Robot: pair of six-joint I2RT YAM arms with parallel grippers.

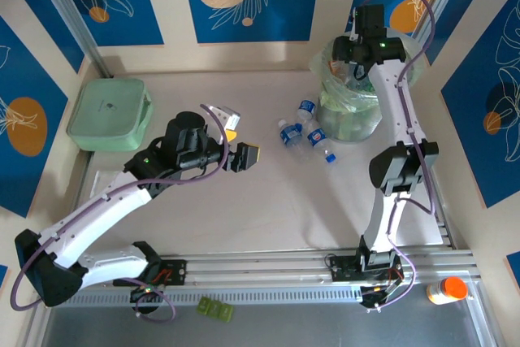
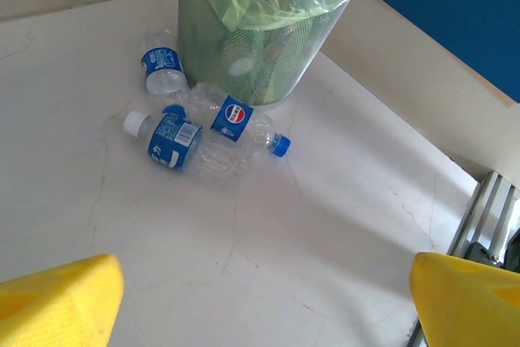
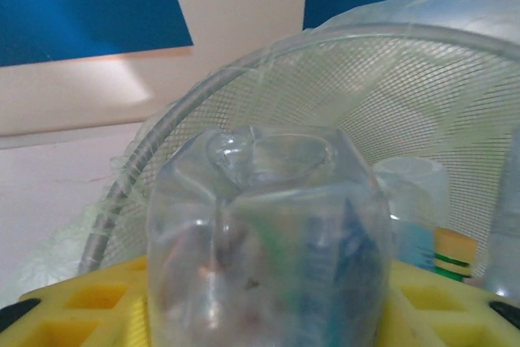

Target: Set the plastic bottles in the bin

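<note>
Bottles [image 2: 175,140], three with blue labels, are lying on the table [image 1: 268,209] just beside the bin [image 1: 349,115], which is standing near the far right corner. The left wrist view is showing one white cap and two blue. The left tool [image 1: 240,140] is hanging wide open near the table's middle, well apart from them. The right tool [image 3: 268,306] is reaching over the bin's rim. Its wrist view is revealing what the top view is hiding: it is holding a clear bottle [image 3: 268,225] between its yellow fingers [image 3: 81,306].
</note>
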